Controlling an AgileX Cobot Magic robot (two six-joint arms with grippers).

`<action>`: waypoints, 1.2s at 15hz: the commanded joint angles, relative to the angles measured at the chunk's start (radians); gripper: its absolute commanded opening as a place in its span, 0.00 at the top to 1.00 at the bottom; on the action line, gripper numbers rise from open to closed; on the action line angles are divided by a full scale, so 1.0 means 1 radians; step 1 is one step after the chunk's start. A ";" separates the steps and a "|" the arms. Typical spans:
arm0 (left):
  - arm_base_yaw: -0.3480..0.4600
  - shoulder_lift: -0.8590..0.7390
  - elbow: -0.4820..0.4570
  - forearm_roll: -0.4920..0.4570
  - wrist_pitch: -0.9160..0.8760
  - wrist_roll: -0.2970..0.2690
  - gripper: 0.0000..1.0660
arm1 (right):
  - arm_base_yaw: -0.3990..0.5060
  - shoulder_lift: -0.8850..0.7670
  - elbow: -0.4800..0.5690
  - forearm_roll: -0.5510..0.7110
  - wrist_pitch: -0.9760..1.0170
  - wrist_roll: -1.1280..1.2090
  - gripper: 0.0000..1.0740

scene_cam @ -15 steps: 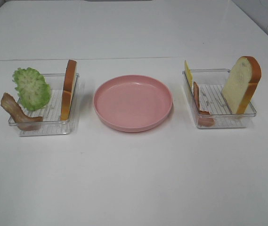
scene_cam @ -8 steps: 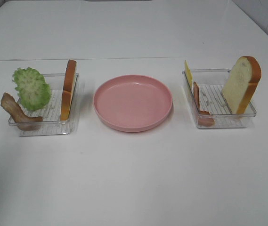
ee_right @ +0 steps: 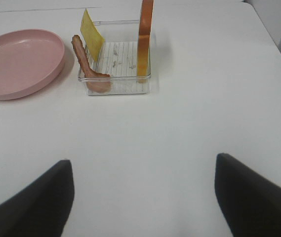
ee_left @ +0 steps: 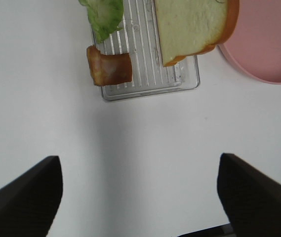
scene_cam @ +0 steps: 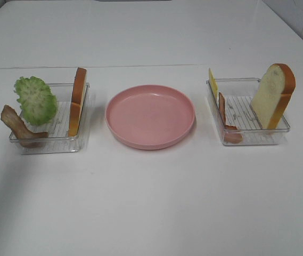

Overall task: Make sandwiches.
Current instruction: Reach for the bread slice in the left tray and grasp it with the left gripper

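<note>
The left bread slice (scene_cam: 77, 101) stands on its edge, long axis up, against the left tray (scene_cam: 50, 145) wall that is beside the pink plate (scene_cam: 151, 143). The right bread slice (scene_cam: 272, 96) stands the same way at the outer side of the right tray (scene_cam: 258, 140). My left gripper (ee_left: 140, 197) and right gripper (ee_right: 142, 197) hang above the white table (scene_cam: 151, 213) before the trays, fingers wide apart, holding nothing.

No readable text, labels, brands or nos. anywhere in these views.
</note>
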 commanded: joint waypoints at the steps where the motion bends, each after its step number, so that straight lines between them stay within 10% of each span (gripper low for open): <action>1: -0.046 0.092 -0.077 0.026 0.028 -0.043 0.25 | -0.006 -0.017 0.003 0.001 -0.014 -0.003 0.30; 9: -0.280 0.368 -0.389 0.238 0.105 -0.293 0.28 | -0.006 -0.017 0.003 0.001 -0.014 -0.003 0.30; 18: -0.367 0.644 -0.622 0.258 0.106 -0.374 0.28 | -0.006 -0.017 0.003 0.006 -0.014 -0.003 0.30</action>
